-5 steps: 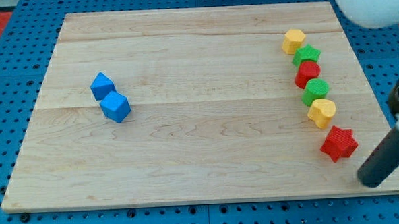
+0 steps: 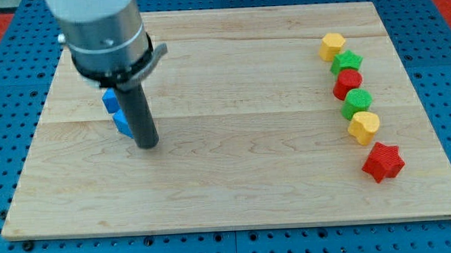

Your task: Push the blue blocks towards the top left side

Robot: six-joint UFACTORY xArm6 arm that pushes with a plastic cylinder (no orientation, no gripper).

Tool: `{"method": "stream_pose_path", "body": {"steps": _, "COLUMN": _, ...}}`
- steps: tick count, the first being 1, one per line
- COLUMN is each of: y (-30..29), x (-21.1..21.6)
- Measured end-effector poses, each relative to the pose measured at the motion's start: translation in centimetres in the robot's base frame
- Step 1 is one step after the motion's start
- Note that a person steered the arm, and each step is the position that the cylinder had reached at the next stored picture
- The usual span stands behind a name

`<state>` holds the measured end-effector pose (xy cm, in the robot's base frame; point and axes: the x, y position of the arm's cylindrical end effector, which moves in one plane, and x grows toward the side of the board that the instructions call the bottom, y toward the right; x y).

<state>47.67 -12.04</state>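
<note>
Two blue blocks sit on the left part of the wooden board (image 2: 235, 164), touching each other. The upper blue block (image 2: 110, 100) and the lower blue block (image 2: 121, 122) are both partly hidden behind my rod. My tip (image 2: 147, 143) rests on the board just right of and below the lower blue block, touching or nearly touching it. The grey arm body fills the view's top left.
A column of blocks stands at the view's right: a yellow block (image 2: 332, 45), a green star (image 2: 347, 62), a red block (image 2: 347, 83), a green block (image 2: 356, 103), a yellow block (image 2: 363, 126) and a red star (image 2: 382, 161).
The arm has swung from the view's bottom right across the board to the blue blocks on the left. The blocks have stayed in place.
</note>
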Motion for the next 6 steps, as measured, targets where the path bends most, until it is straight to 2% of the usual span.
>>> {"method": "stream_pose_path", "body": {"steps": 1, "y": -0.2, "x": 1.2}}
{"method": "stream_pose_path", "body": {"steps": 2, "y": -3.1, "x": 0.8}}
{"method": "stream_pose_path", "body": {"steps": 5, "y": -2.0, "x": -11.1}}
{"method": "stream_pose_path", "body": {"steps": 6, "y": -2.2, "x": -9.7}}
